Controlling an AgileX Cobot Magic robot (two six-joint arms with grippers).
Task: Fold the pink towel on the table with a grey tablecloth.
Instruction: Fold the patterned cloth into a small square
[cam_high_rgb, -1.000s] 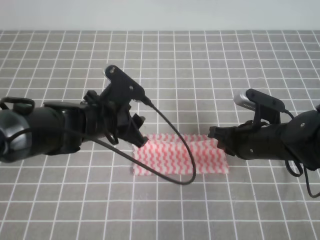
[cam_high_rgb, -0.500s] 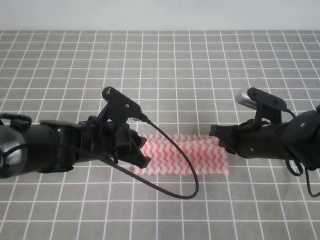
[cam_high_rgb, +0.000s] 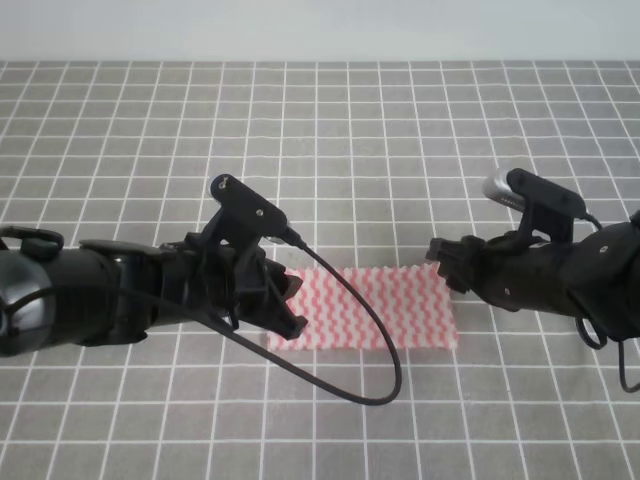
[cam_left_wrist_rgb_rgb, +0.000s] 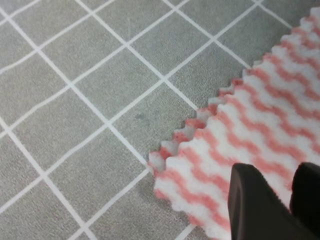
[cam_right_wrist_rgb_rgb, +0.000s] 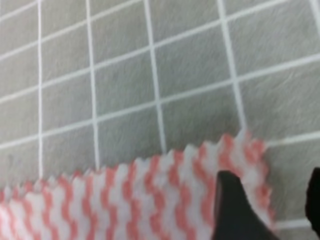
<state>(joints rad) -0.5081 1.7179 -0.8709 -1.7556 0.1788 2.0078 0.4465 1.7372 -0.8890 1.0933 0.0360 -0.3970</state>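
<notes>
- Since a second ago my left gripper (cam_high_rgb: 290, 308) has dropped from above the far-left corner to the near-left end of the pink towel (cam_high_rgb: 385, 310); my right gripper (cam_high_rgb: 440, 264) has backed off a little toward the far-right corner.
- Left gripper (cam_left_wrist_rgb_rgb: 280, 200): two dark fingers close together over the cloth; I cannot tell if they are pinching it.
- Right gripper (cam_right_wrist_rgb_rgb: 270, 210): fingers spread, straddling the corner, nothing clamped that I can see.
- Towel (cam_left_wrist_rgb_rgb: 255, 135) lies as a flat strip on the table with a grey tablecloth (cam_high_rgb: 400, 150), between the arms; left end looks doubled.
- Risk: the left wrist cable (cam_high_rgb: 370, 340) loops across the towel and could drag it.
- Risk: a one-sided grip would skew the fold.
- Risk: a low pinch catches the tablecloth too.
</notes>
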